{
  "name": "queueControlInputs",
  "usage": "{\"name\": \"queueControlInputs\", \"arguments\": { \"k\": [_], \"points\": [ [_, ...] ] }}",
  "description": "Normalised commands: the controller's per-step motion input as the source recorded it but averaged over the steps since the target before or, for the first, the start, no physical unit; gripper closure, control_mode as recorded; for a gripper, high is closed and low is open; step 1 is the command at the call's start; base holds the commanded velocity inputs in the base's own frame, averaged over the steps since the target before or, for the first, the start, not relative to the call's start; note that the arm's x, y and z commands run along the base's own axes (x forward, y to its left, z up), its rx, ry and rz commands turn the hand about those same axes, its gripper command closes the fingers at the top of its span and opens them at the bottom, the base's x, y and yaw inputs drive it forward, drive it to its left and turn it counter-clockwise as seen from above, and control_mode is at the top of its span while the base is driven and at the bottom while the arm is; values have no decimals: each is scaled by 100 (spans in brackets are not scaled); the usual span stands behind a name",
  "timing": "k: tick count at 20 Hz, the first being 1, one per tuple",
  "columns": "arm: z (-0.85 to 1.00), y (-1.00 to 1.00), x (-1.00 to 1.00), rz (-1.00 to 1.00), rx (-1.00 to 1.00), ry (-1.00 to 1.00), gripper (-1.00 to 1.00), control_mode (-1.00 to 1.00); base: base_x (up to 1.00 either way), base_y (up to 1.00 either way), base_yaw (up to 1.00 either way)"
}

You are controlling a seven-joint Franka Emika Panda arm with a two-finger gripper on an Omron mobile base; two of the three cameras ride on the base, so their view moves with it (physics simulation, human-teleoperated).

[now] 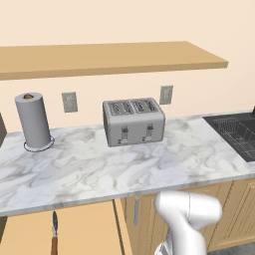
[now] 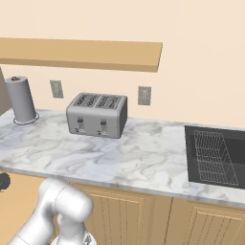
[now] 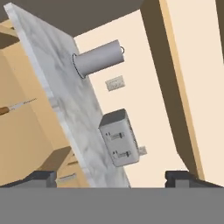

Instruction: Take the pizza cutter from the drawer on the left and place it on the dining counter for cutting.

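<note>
Below the marble counter (image 1: 99,169) against the wall, at its left end: one drawer (image 1: 30,231), pulled open, tan inside.

Item, pizza cutter (image 1: 54,234): lying flat on the drawer floor, brown handle toward me, metal neck and edge-on wheel toward the counter's lip. From my hand view it shows as a brown handle and thin metal neck (image 3: 15,106) at the left edge.

Item, end effector (image 3: 112,178): my two finger tips stand spread wide with nothing between them. It is well apart from the cutter and tilted, looking along the counter's edge rather than down into the drawer.

Items on the counter, not wanted: a paper towel roll (image 1: 33,121) upright at the left, a four-slot toaster (image 1: 133,121) in the middle, a dark sink with a wire rack (image 1: 238,133) at the right.

Step in hand, by my judgement: the reach toward the cutter, the drawer being already open. Next move calls for turning my hand to face down, coming over the handle and lining the fingers across it, then lowering and closing. The dining counter comes afterward.
</note>
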Motion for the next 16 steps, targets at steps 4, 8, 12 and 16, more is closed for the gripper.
{"name": "queueControlInputs", "arguments": {
  "k": [4, 8, 12, 16],
  "points": [
    [7, -31, 100, -5, 18, 11, -100, -100, 0, 0, 0],
    [1, -56, 100, -4, 26, 15, -100, -100, 0, 0, 0],
    [1, -70, 100, -2, 30, 14, -100, -100, 0, 0, 0],
    [-27, -4, 81, -4, 14, 13, -100, -100, 0, 0, 0]
  ]
}}
